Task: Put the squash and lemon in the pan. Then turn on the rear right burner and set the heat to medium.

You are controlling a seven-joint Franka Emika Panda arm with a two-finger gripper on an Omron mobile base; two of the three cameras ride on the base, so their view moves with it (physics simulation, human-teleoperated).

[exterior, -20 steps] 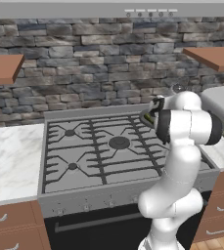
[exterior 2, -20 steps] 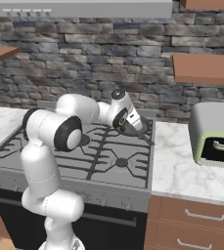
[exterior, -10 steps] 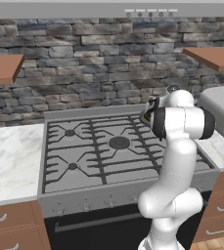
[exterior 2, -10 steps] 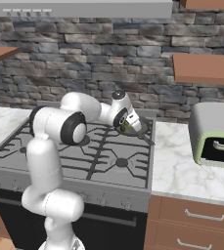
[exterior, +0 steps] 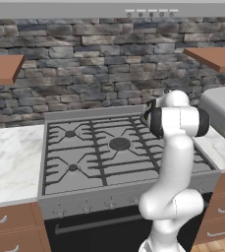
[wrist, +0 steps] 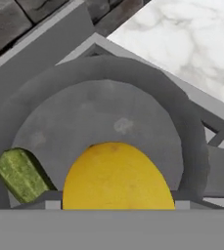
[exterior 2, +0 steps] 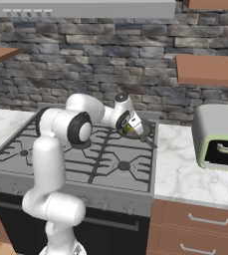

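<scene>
**A:** Where is the lemon (wrist: pixel 118 176) now?

**B:** You hold it right over the pan (wrist: pixel 182 122), which sits at the back right corner of the stove (exterior: pixel 84 162). The gripper (exterior 2: pixel 130 127) is clamped on the lemon, one finger on each side. The squash (wrist: pixel 19 175) lies inside the pan already, by its rim.

**A:** How will the lemon feel?

**B:** I think it is light, firm and round, so it may roll when you let go. Hold it by its fat middle and drop it low.

**A:** What can't you see?

**B:** The lemon's bottom half is cut off, and part of the squash is hidden too. Your arm (exterior: pixel 175 147) covers the pan from the left side. The finger tips are hard to make out, and so are the stove knobs.
</scene>
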